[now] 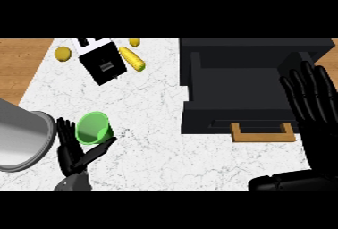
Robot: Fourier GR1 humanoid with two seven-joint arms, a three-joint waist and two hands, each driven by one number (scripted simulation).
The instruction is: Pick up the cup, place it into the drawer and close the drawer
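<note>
A green cup point(94, 128) stands upright on the white marble counter at the lower left, its mouth facing up. My left hand point(73, 152) is right beside it with straight fingers along the cup's left side and the thumb reaching under its lower edge; the hand is open. A black drawer point(198, 89) stands pulled out at the right, with a wooden handle point(263, 133) on its front. My right hand point(309, 100) is held open, fingers up, over the drawer's right side, holding nothing.
A black-and-white box point(102, 62) sits at the back left of the counter. Beside it are a yellow corn cob point(132, 58) and a small yellow piece point(63, 53). A wooden surface point(16, 67) borders the counter on the left.
</note>
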